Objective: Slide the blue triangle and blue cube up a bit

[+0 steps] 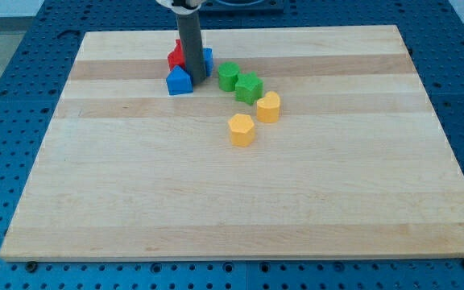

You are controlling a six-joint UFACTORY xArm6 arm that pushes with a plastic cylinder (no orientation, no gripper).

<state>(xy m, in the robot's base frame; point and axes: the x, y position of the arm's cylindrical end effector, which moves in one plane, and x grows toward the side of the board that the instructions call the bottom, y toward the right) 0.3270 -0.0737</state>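
There is no claw on this arm, so nothing can be said of one being wide, narrow or holding anything; the arm ends in a straight dark rod, and my tip (193, 78) rests on the worktop (232, 193) near the far edge of the board, a little left of the middle. My tip stands in the middle of a tight cluster of blocks. Just left of it and slightly nearer lies the blue triangle (179, 81), touching or almost touching the rod. Just right of the rod, partly hidden behind it, is the blue cube (207, 58), of which only a sliver shows. A red block (176, 56) sits just beyond the blue triangle on the rod's far left side; its shape cannot be made out because the rod covers part of it.

To the right of this cluster, two green blocks lie close together: one green block (229, 76) near the blue cube, and a second green block (249, 87) touching it, slightly nearer and further right. Nearer still are two yellow blocks: one yellow block (268, 106) just beside the second green one, and another yellow block (242, 129) nearer and to its left, a little apart.
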